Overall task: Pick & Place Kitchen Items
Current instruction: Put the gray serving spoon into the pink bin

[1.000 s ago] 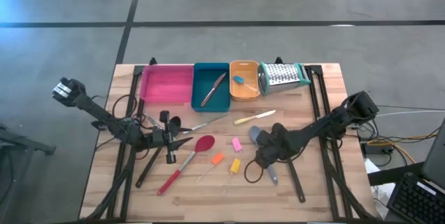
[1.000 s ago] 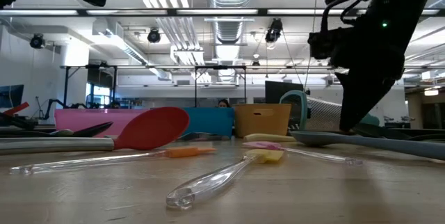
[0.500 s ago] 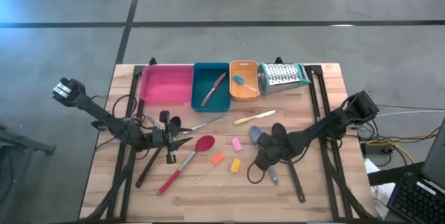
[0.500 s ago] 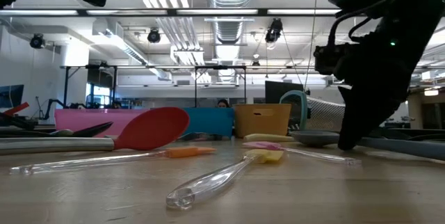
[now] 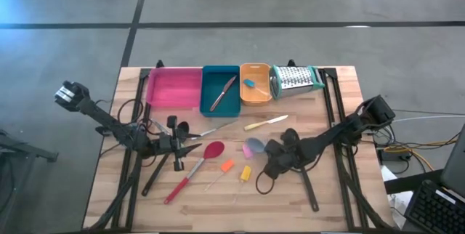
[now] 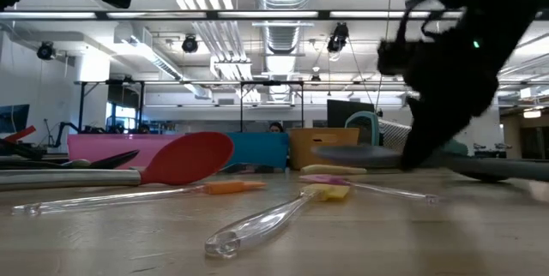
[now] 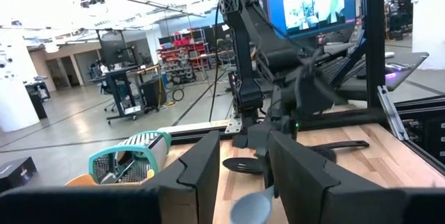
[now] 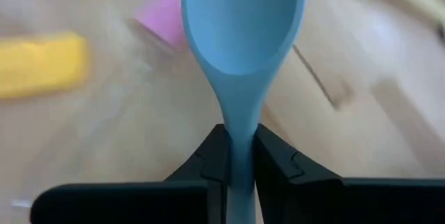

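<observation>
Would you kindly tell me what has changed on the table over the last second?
The right end effector has closed on the handle of the grey-blue spoon and raised it off the wood, its bowl swinging toward the table's middle, over the pink piece. The left end effector, red spoon and trays stayed as they were.
</observation>
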Tool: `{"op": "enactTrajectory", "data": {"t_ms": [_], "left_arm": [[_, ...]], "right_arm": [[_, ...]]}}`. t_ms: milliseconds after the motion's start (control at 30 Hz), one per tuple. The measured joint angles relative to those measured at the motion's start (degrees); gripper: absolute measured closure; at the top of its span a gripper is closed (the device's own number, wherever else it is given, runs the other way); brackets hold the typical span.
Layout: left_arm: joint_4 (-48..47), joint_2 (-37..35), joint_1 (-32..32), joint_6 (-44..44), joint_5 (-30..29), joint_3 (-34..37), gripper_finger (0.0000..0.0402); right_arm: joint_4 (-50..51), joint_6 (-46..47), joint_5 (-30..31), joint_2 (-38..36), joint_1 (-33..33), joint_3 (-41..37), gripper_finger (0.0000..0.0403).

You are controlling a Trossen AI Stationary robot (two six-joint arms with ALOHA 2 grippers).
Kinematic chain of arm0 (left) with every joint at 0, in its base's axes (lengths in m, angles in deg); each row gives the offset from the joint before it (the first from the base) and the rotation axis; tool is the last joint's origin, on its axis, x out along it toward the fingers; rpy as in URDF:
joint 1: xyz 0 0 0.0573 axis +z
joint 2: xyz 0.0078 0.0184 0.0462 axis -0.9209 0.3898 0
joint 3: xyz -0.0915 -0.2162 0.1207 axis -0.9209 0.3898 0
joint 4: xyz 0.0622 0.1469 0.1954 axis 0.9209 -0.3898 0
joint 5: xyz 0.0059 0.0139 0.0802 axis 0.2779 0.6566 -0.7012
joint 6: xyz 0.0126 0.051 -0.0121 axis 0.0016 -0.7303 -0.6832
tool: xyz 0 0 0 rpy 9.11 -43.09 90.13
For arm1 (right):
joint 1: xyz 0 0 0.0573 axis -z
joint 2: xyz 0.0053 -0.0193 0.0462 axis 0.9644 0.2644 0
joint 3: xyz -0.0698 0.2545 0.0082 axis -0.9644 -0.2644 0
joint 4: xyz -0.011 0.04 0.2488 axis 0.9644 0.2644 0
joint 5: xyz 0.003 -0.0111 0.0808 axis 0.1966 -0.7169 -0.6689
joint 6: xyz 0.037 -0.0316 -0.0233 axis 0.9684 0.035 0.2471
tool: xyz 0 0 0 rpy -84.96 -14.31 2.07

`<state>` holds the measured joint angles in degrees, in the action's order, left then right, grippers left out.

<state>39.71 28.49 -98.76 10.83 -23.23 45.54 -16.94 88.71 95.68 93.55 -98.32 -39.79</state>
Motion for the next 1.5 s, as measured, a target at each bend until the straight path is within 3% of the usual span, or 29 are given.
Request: {"op": "enactTrajectory", "data": {"t_ms": [367,600,800,900,1033,1133,1267,1500], "left_arm": [[-0.6,0.0,0.0,0.0,0.0,0.1,0.0271],[-0.8,0.0,0.0,0.0,0.0,0.1,0.0273],[-1.9,0.0,0.0,-0.1,0.0,0.1,0.0271],[-1.9,0.0,0.0,-0.1,0.0,0.1,0.0271],[-2.0,0.0,0.2,-0.1,0.6,0.1,0.0271],[-1.9,0.0,1.0,-0.4,5.2,0.1,0.0271],[-1.7,0.9,3.3,-0.6,12.4,-0.4,0.0273],[-1.7,8.9,9.0,-1.9,13.3,-5.2,0.0271]], "right_arm": [[0.0,-19.3,9.3,-1.9,-2.7,13.0,0.0372],[-1.4,-29.6,11.2,-2.3,-3.0,18.3,0.0372],[-18.8,-43.8,10.9,-4.4,-3.7,15.7,0.0372],[-33.7,-52.0,6.5,-6.9,-3.9,10.9,0.0372],[-58.6,-60.6,-8.5,-8.8,-2.6,3.2,0.0372],[-69.7,-62.5,-19.0,-9.1,-0.5,-1.0,0.0372],[-74.7,-61.9,-22.8,-9.1,2.4,-3.0,0.0372],[-75.9,-64.5,-27.7,-9.1,5.5,-2.3,0.0372]]}}
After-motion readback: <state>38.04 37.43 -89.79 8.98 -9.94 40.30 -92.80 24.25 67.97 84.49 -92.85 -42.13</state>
